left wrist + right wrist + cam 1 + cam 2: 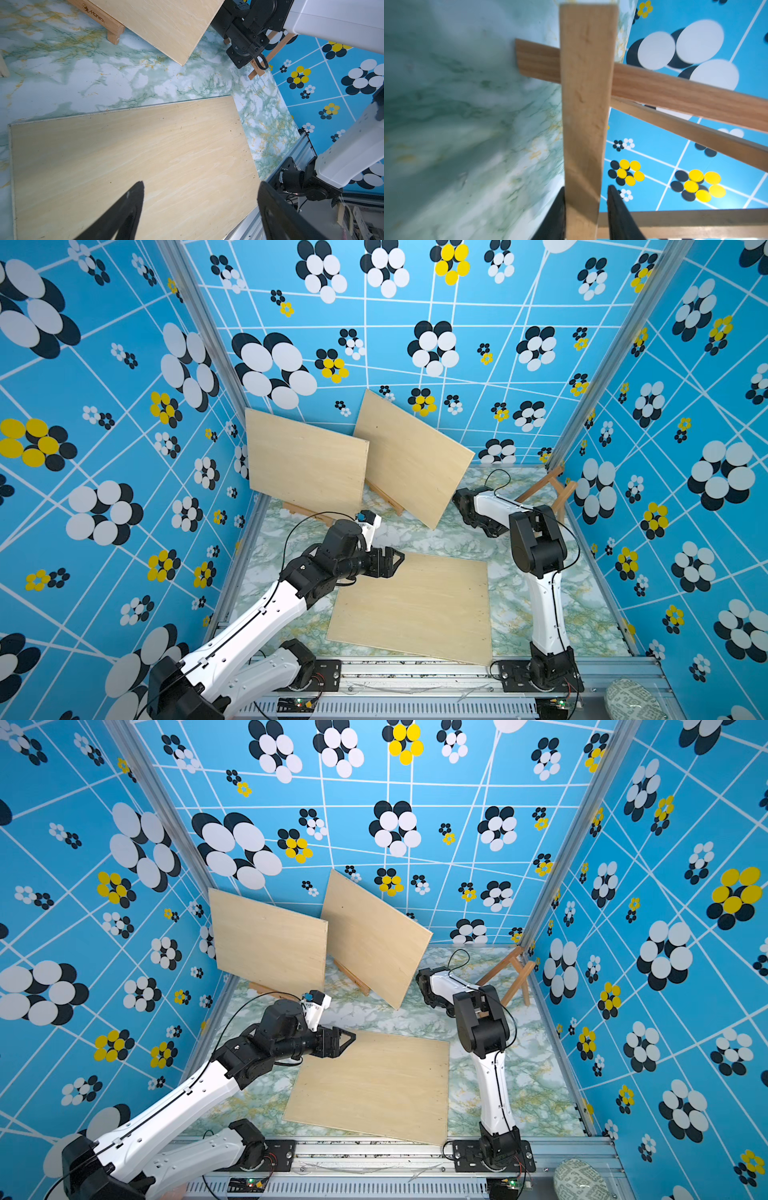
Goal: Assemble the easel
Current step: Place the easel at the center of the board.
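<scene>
The bare wooden A-frame easel [540,484] leans in the far right corner of the green marble-patterned bench [511,614]. The right gripper [586,187] straddles one slat, fingers slightly parted, a sliver of gap on one side. Along the back wall a second easel [307,512] and a third easel [386,495] prop pale plywood: the left panel [307,462] and the tilted panel [411,456]. A flat panel [415,605] lies under the left gripper [392,562], fingers spread wide, empty. Three easels, three panels.

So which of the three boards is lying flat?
The front board, by the left end effector; the back-left board and back-right board stand tilted.
</scene>
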